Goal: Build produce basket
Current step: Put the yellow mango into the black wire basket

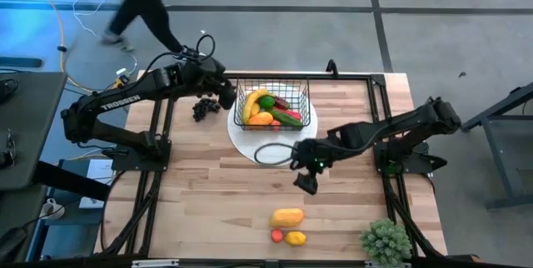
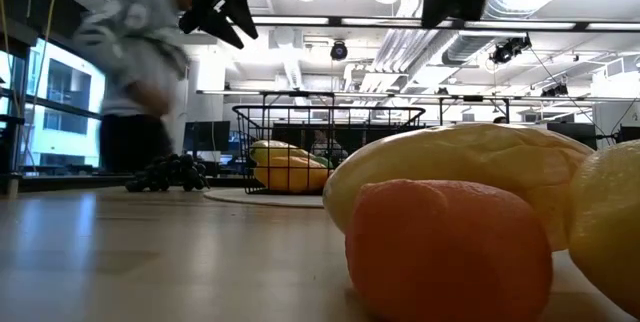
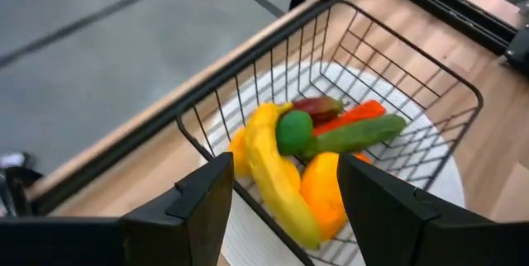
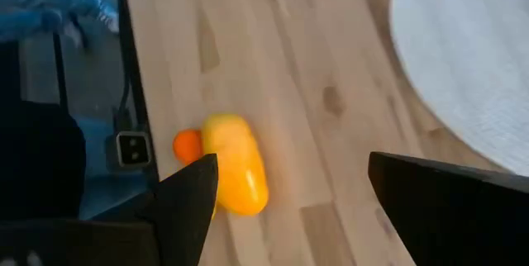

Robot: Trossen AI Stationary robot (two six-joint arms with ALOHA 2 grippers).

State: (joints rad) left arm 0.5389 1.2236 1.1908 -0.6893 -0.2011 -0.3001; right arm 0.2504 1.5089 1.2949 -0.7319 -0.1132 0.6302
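The black wire basket (image 1: 272,106) stands on a flat white disc (image 1: 250,145) at the table's far middle. It holds a yellow banana (image 3: 277,175), a green cucumber (image 3: 355,134), a red chili, a green fruit and orange fruit. Dark grapes (image 1: 203,109) lie on the wood left of the basket. My left gripper (image 1: 226,95) hovers open above the basket's left side, beside the grapes (image 2: 170,173). My right gripper (image 1: 304,180) is open over bare wood near the disc's near edge. Beyond its fingers in the right wrist view lie a yellow fruit (image 4: 235,167) and a small orange one.
A yellow-orange fruit (image 1: 286,217), a small red one (image 1: 276,235) and a yellow one (image 1: 296,238) lie near the table's near edge. A spiky green potted plant (image 1: 386,241) stands at the near right corner. A person walks beyond the far left of the table.
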